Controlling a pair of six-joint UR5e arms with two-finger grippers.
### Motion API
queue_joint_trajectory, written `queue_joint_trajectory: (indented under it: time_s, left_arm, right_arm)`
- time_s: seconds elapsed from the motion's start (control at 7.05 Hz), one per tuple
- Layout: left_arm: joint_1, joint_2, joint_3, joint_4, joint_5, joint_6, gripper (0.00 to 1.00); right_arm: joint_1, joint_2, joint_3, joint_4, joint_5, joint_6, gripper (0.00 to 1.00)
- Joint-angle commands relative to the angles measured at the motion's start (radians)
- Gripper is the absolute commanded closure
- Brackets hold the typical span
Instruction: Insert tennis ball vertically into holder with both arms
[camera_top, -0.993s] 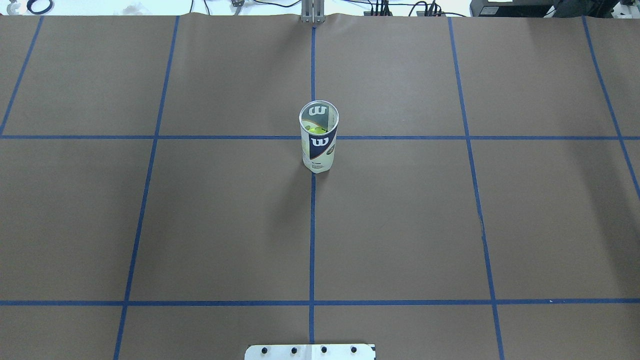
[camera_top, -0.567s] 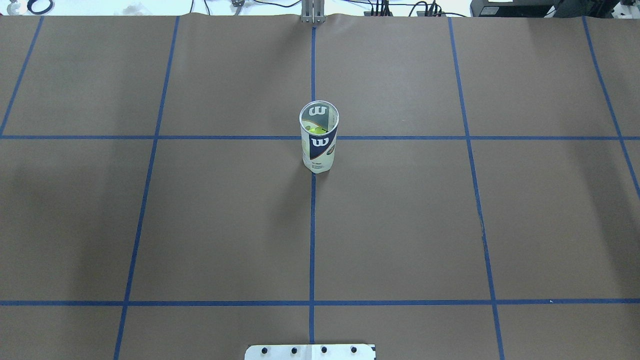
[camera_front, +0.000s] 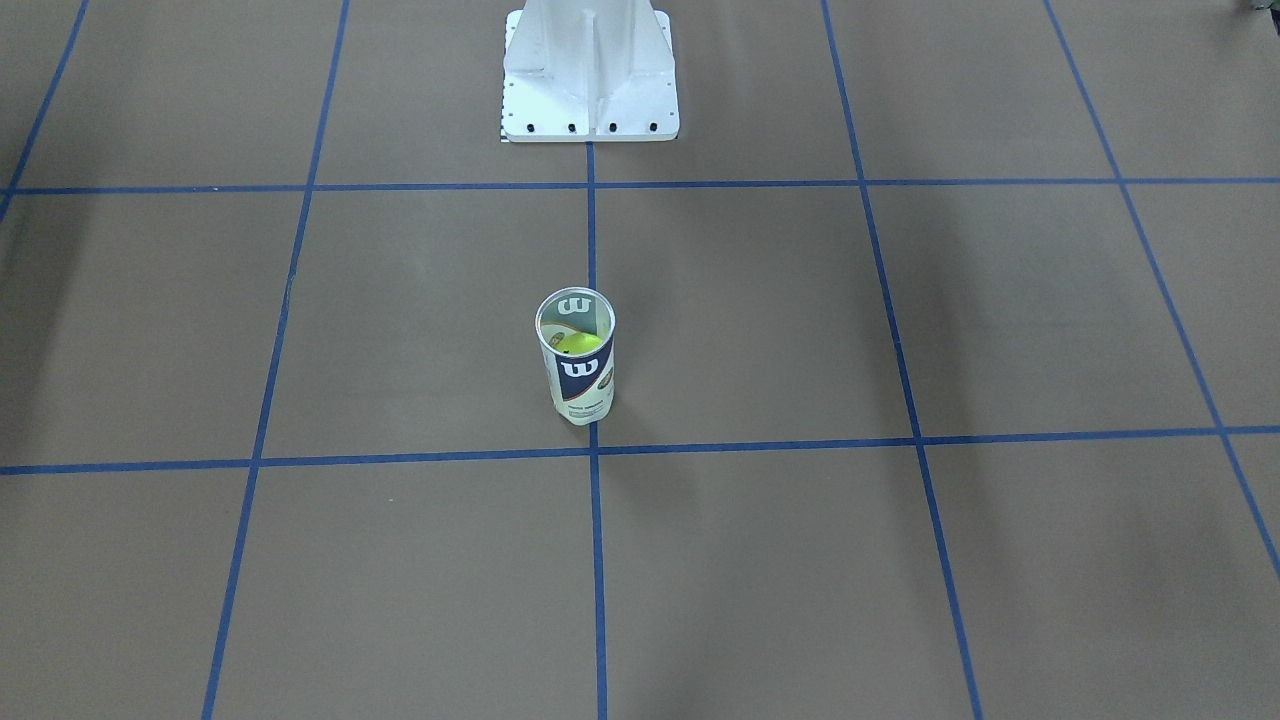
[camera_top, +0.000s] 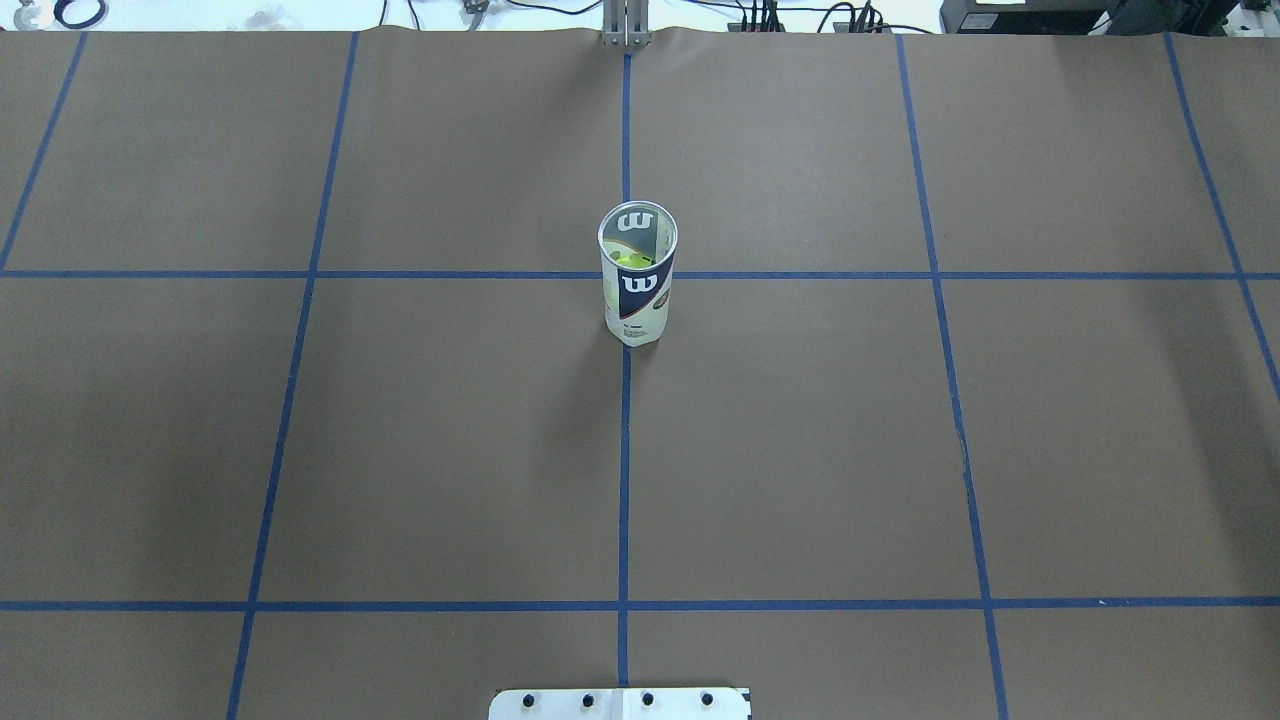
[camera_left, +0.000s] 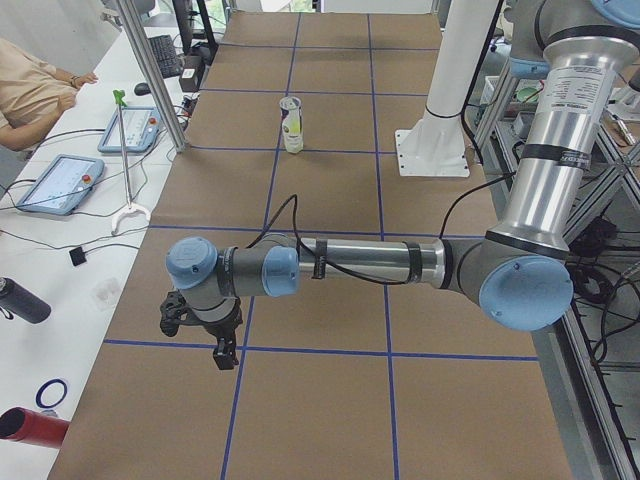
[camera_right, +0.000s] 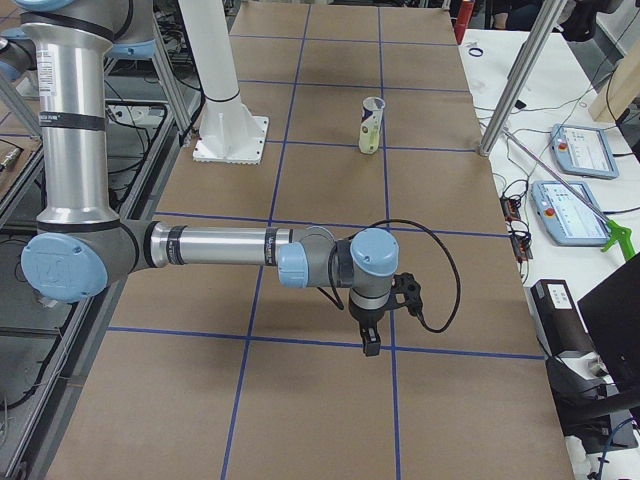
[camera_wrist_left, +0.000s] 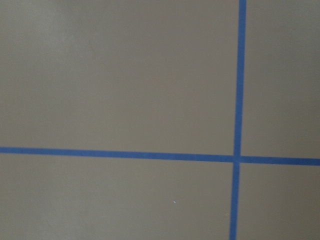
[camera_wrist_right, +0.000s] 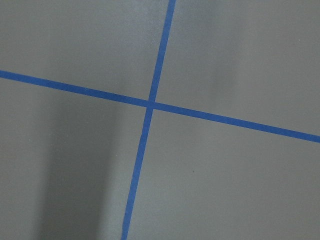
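Note:
The holder (camera_top: 638, 290) stands upright and open-topped on the brown table where two blue tape lines cross, with a yellow-green tennis ball (camera_top: 632, 260) low inside it. It also shows in the front view (camera_front: 580, 375), with the ball (camera_front: 577, 343) inside. Neither gripper is in the overhead or front view. In the left side view my left gripper (camera_left: 222, 355) hangs over the table's near end, far from the holder (camera_left: 291, 125). In the right side view my right gripper (camera_right: 370, 345) hangs likewise, far from the holder (camera_right: 371, 125). Both are open.
The white pedestal base (camera_front: 590, 80) stands at the robot's side of the table. Blue tape lines (camera_top: 624, 480) grid the brown surface. Metal posts (camera_left: 150, 70) (camera_right: 520, 80) and control tablets (camera_left: 55, 182) stand off the far edge, near a seated person (camera_left: 35, 90).
The holder and ball have not moved. My left gripper has moved sideways and lower, and turned, and faint shadows on the table surface have shifted.

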Motion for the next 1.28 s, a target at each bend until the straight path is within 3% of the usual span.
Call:
queue_joint_trajectory:
  time_s: [0.0,0.57,1.13]
  left_arm:
    - [-0.013,-0.001,-0.051,0.069,0.005,0.09,0.0]
    - [-0.013,0.001,-0.068,-0.011,0.005,0.204,0.0]
    - [-0.01,0.02,-0.046,-0.08,0.016,0.197,0.0]
  right_arm:
    - [0.0,0.0,0.0,0.0,0.0,0.0,0.01]
    - [0.0,0.0,-0.001,0.0,0.0,0.002,0.01]
    - [0.0,-0.001,-0.001,-0.002,0.001,0.002,0.01]
